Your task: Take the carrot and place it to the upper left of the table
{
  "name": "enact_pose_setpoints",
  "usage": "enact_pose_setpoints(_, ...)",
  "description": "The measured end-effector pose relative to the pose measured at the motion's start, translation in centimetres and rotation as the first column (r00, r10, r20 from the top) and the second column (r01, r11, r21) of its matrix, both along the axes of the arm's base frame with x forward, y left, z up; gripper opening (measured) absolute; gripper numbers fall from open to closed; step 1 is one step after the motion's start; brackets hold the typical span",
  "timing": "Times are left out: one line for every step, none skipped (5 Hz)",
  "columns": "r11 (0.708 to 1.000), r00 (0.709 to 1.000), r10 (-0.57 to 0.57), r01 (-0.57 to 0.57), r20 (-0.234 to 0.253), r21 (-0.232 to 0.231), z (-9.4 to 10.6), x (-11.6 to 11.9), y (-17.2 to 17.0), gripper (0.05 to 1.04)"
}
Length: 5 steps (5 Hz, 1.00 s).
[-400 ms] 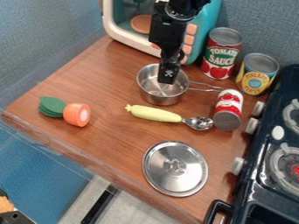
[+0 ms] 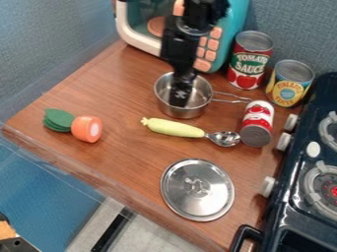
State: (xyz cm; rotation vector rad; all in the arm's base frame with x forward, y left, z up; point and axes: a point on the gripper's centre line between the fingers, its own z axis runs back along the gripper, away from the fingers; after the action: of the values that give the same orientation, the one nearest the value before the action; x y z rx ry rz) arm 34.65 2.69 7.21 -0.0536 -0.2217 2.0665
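The carrot (image 2: 87,129) lay on the table (image 2: 125,162) near its left corner, apart from the gripper (image 2: 180,101), which hung over the saucepan (image 2: 185,111); whether it was spread or pressed together could not be told. The task seemed barely begun: grasping the carrot, lifting it and setting it down towards the table's upper left all remained.

Even, moderately bright light covers the tabletop (image 2: 125,157), with faint, soft shadows. Pale highlights glint on the metal lid (image 2: 179,199), saucepan (image 2: 179,112) and spoon (image 2: 227,140); where the light comes from is unclear.
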Motion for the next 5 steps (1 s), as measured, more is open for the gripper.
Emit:
enact_pose_setpoints(0.999,0.999,-0.031,0.03,0.04,0.026,1.6,-2.0,2.5,1.001)
enact_pose_setpoints(0.997,0.997,-0.08,0.079,0.024,0.022,1.9,-4.5,4.9,1.001)
enact_pose_setpoints(0.99,0.992,-0.126,0.125,-0.012,-0.061,0.1,-7.5,7.5,1.001)
enact_pose_setpoints(0.984,0.985,-0.172,0.171,-0.023,-0.058,-1.1,-9.2,9.6,1.001)
enact_pose_setpoints(0.975,0.974,-0.22,0.217,-0.06,-0.058,-2.7,-10.6,11.8,1.001)
